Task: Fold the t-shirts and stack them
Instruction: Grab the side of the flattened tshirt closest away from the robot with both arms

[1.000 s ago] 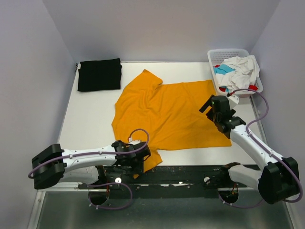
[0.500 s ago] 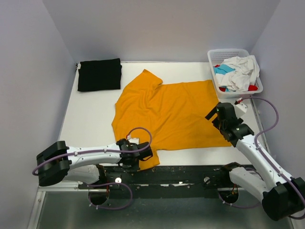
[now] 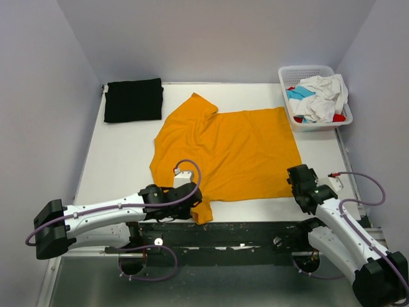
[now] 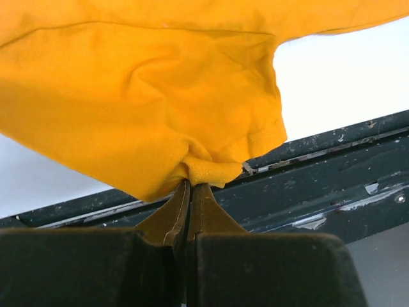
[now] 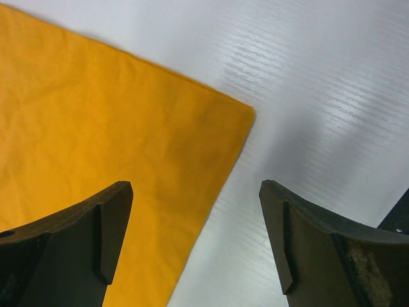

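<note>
Wrinkles cross the orange t-shirt lying on the white worktop. Left pincer squeezes its near edge tight, shown only by the wrist view. Right pincer is wide open over a corner, empty.

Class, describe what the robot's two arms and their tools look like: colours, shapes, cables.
The left arm and right arm have white tubular links with black joints. A thin purple cable loops along each. The left tool and right tool each have two broad black fingers.
</note>
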You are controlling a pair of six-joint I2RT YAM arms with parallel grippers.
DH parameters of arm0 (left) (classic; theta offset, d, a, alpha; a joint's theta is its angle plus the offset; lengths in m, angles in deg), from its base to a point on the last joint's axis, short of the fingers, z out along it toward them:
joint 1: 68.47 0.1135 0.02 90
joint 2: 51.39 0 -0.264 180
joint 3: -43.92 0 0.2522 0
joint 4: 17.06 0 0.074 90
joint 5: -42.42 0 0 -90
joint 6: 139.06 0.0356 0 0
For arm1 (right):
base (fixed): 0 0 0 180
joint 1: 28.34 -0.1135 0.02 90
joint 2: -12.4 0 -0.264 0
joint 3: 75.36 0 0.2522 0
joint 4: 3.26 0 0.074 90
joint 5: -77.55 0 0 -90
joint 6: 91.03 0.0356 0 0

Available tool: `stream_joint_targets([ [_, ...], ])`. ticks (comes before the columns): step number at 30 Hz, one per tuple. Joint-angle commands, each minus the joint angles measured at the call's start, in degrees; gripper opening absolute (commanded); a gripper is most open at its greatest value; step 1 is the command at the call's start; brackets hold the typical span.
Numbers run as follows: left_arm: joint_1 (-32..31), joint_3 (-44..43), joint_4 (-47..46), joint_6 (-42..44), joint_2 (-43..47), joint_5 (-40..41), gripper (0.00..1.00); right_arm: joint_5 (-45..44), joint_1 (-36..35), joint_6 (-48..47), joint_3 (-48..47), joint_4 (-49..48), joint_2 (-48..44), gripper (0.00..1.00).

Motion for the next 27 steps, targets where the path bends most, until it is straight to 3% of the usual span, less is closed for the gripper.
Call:
stream_joint_targets([
  [1,0.18,1.19,-5.33,4.34,0.69,-1.17,0.0,-1.98,0.2,7.44,2.87,-2.36,-0.91,0.84],
  [10,0.97,2.89,-4.02,2.78,4.55,1.12,0.0,-2.33,0.19,8.51,7.4,-9.55,3.55,0.6],
  [17,2.45,2.61,-2.49,2.38,5.25,1.89,0.0,-3.88,0.17,6.56,8.03,-13.44,4.33,0.32],
  [18,2.64,2.8,-2.56,2.13,5.43,1.52,0.0,-4.19,0.17,6.33,7.93,-13.22,3.58,0.27],
  [20,2.72,3.2,-1.29,1.28,5.7,0.69,0.0,-4.71,0.18,5.93,7.44,-11.72,1.39,0.04],
  [21,2.74,3.51,-0.53,0.75,6.04,0.21,0.0,-4.98,0.16,6.71,7.17,-10.36,-0.2,0.01],
  [27,2.64,5.87,5.46,-3.24,12.26,-2.88,0.0,-3.35,0.21,9.97,4.46,-0.39,-11.49,0.01],
])
